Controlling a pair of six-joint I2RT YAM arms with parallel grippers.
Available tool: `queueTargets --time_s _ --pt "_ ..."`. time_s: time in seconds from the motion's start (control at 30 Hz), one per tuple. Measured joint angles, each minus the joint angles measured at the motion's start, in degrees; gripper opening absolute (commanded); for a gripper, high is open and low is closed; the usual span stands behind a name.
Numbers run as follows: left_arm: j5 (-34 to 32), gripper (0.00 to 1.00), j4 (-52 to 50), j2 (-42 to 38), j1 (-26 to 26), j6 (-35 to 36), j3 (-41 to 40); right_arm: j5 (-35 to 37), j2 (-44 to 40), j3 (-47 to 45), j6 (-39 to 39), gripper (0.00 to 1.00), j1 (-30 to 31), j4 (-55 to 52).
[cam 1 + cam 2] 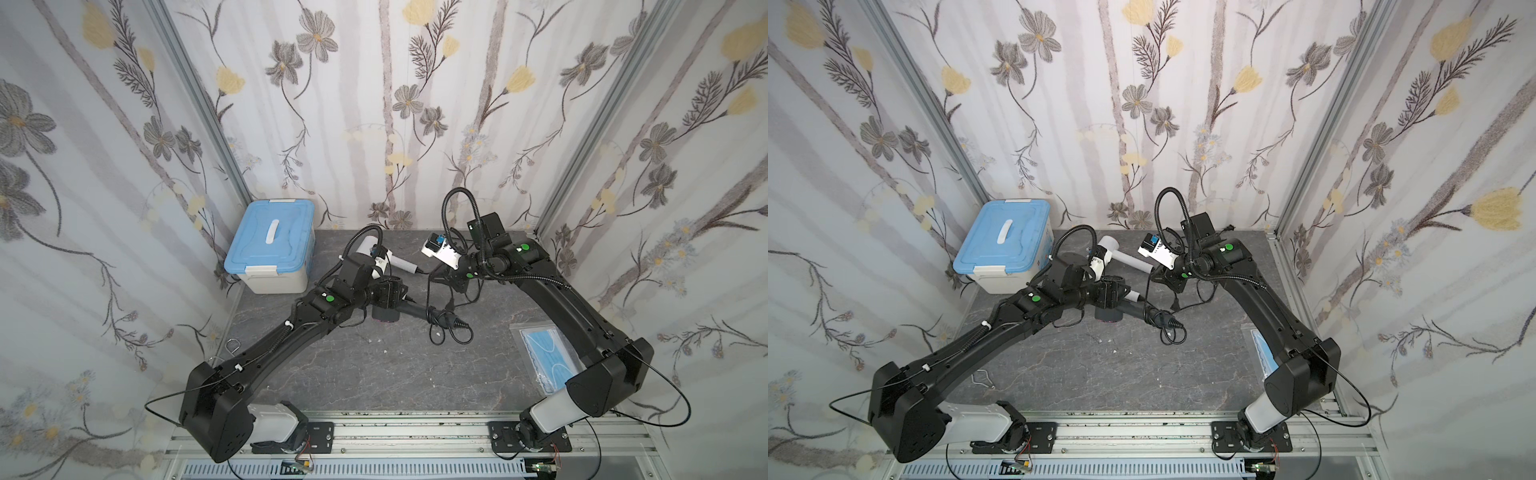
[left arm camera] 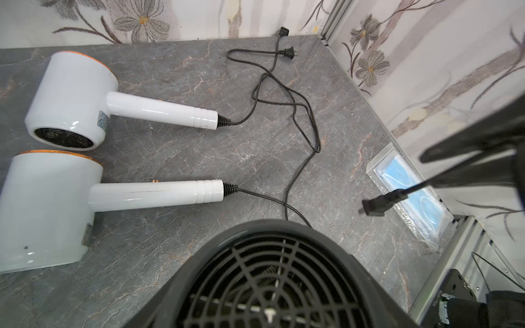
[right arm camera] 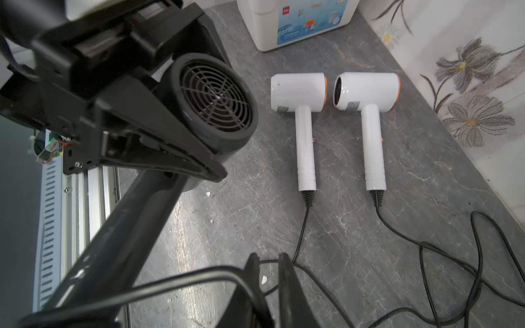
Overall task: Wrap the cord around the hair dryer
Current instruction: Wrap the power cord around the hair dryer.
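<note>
Partly done, by the look of it. Clamped round the head by left gripper (image 3: 216,113): black hair dryer (image 1: 385,315), over mid bench (image 1: 374,374), handle pointing toward the right arm's side. Wound round the handle's far end: a few turns of cord (image 1: 442,320), w/ slack loops hanging just beside. Not wound yet: the tail w/ plug (image 2: 372,207), sticking out from right gripper (image 3: 268,262) as seen from the left wrist. Can't tell whether pinching that tail or letting go: narrow gap btwn fingers in right wrist view, cord lying against one finger, contact unclear. Left to do, prob.: take up the slack loops, lay the last stretch round the handle, secure the plug end.

Hard to make out: no. of turns, w/ the bundle small and dark-on-dark in both top views. Wraps out of frame in both wrist views; only the rear grille seen from left wrist, only head and blurred handle from right. Right gripper's tips hidden under its own wrist from above.

Also on bench: white hair dryer (image 2: 71,96) and its twin (image 2: 48,210), side by side, loose cords (image 2: 312,136) crossed and unwrapped; no telling if incl. in the job. Blue-lidded box (image 1: 270,245) at back corner, mask pack (image 1: 544,357) near right arm, neither involved.
</note>
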Motion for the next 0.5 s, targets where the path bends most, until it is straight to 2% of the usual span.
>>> queueTargets --time_s 0.13,0.27,0.5 --pt "-0.15 0.0 -2.82 -2.8 0.11 -1.22 5.7 -6.34 -2.16 -4.42 3.19 0.31 -0.81 7.15" --pt "-0.98 0.0 -5.38 -4.7 0.11 -2.75 10.82 -12.17 -3.82 -6.84 5.99 0.44 -1.36 12.94" --pt "-5.51 0.0 -12.11 -3.13 0.04 -4.61 19.61 -17.92 -6.47 -11.72 9.84 0.49 -1.66 20.0"
